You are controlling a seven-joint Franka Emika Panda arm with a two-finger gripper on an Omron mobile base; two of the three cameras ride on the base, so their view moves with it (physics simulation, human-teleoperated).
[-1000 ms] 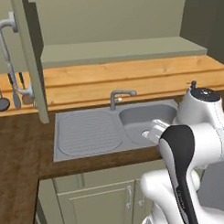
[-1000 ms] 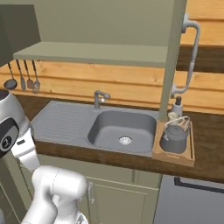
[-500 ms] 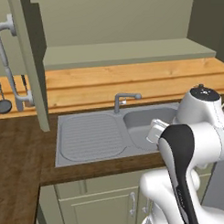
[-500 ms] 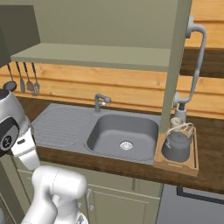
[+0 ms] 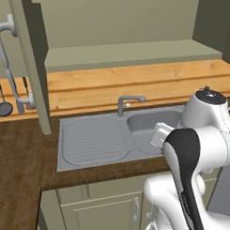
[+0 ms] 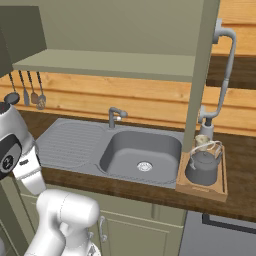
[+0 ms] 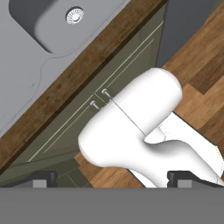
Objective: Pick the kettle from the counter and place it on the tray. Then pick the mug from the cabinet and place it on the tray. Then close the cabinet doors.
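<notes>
Left base view: the cabinet (image 5: 129, 55) stood open, its pale shelf bare as far as visible; the left of the cabinet doors (image 5: 33, 68) hung swung out toward the camera, bar handle facing left. The arm was folded low in front of the sink (image 5: 113, 135). Right base view: the tray (image 6: 202, 186) lay on the counter (image 6: 240, 170) just right of the sink basin, with the kettle (image 6: 202, 167) sitting on it, wire handle arched up; a cream object just behind the kettle, probably the mug (image 6: 202, 140), was also on the tray. The right door (image 6: 200, 75) stood edge-on between sink and tray. Judged: both placements done, doors remaining. Hand view: the gripper (image 7: 113, 178) pointed down past the counter edge at the base cabinets and floor, finger tips wide apart at the bottom corners, nothing between them. Key relation: both doors lay above and well apart from the pincer, long handles vertical; which door was nearer could not be told.
</notes>
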